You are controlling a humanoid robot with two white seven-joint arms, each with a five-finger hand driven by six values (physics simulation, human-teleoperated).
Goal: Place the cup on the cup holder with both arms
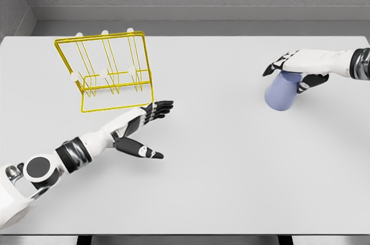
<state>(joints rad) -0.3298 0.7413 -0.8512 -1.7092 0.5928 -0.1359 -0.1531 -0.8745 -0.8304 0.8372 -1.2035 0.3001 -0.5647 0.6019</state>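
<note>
A pale blue cup [281, 93] stands at the right of the white table, upside down. My right hand [289, 70] reaches in from the right edge and curls over the cup's upper end, fingers and thumb open on either side of it. The yellow wire cup holder [108, 70] with white-tipped pegs stands at the back left. My left hand [151, 125] hovers just in front of the holder's near right corner, fingers stretched out and thumb spread, holding nothing.
The white table [219, 175] spans the whole view; its front edge runs along the bottom. A grey wall rises behind the table's far edge.
</note>
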